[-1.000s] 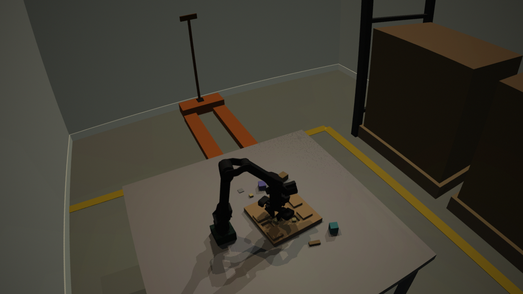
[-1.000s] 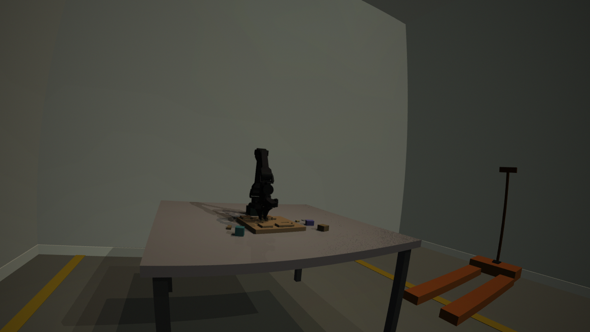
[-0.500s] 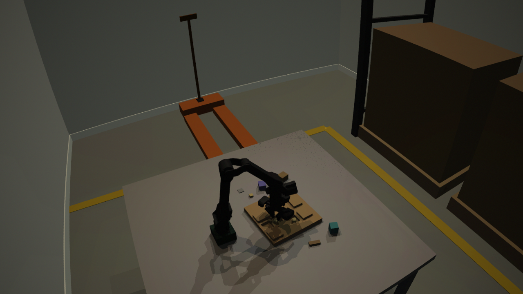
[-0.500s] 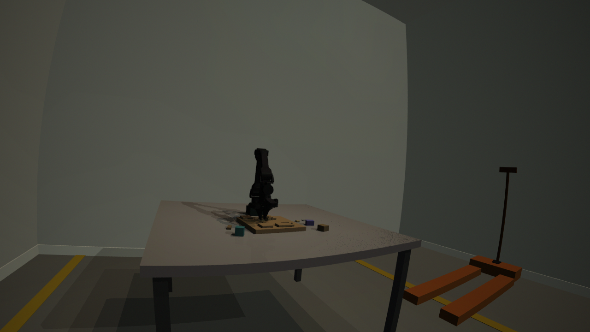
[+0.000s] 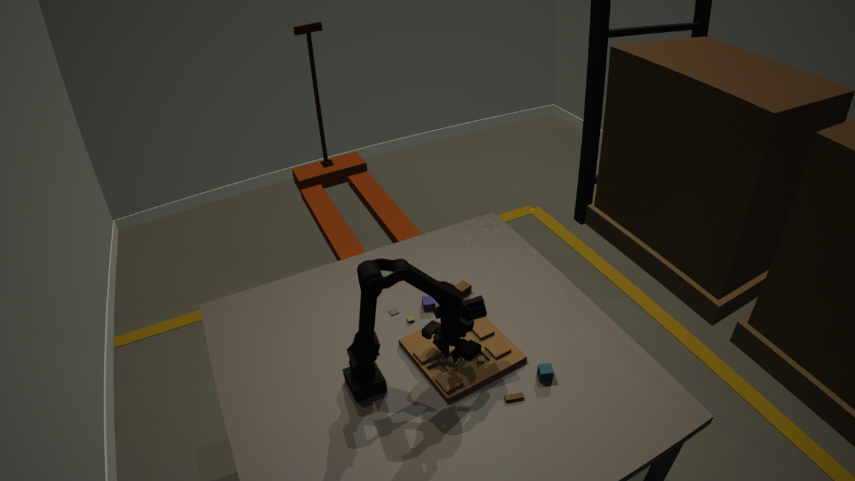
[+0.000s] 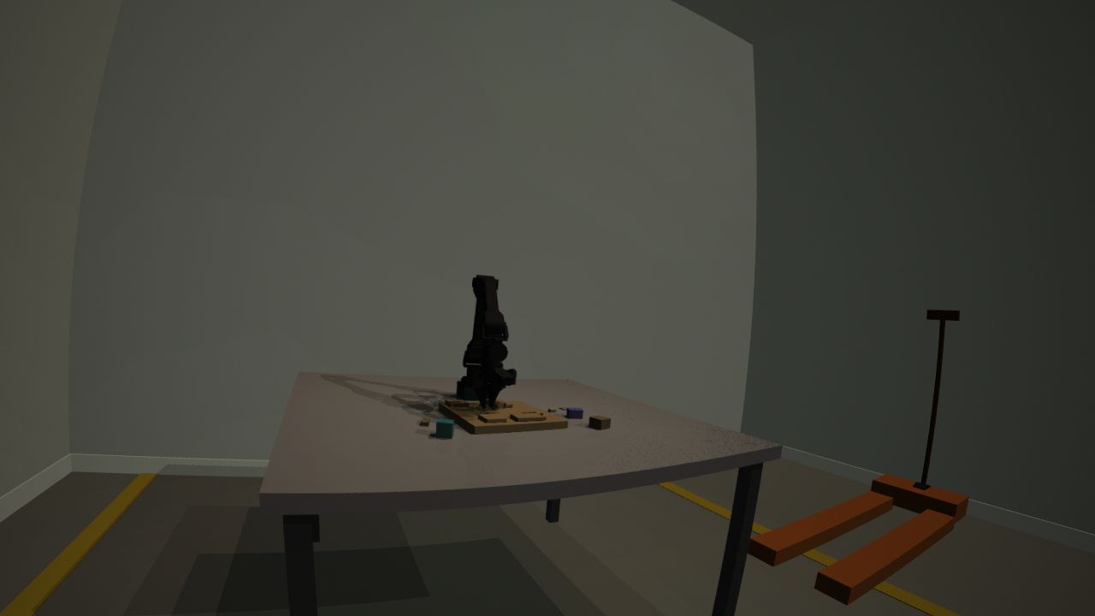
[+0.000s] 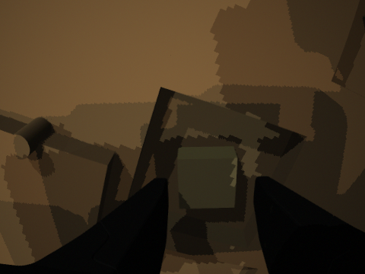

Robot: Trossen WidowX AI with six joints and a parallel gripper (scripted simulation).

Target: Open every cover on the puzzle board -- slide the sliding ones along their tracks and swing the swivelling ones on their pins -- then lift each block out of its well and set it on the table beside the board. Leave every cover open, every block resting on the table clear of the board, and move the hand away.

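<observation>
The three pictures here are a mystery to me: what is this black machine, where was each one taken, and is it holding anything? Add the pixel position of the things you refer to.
The machine is a robot arm, bolted together from joints, with a two-fingered claw (image 5: 452, 359) (image 6: 488, 407) (image 7: 211, 190) at its end. One picture looks down from above, one looks across the table (image 5: 286, 335) (image 6: 459, 467) from the side, and the close-up comes from the arm's wrist. Beneath the claw lies a wooden puzzle board (image 5: 507, 361) (image 6: 520, 428) (image 7: 114, 49) with covers and wells. Around the board are a teal block (image 5: 545, 373) (image 6: 445, 429), a purple block (image 5: 427, 303) (image 6: 574, 412) and smaller pieces. The claw is open around a greenish block (image 7: 207, 183), with gaps on both sides, so nothing is held.
</observation>
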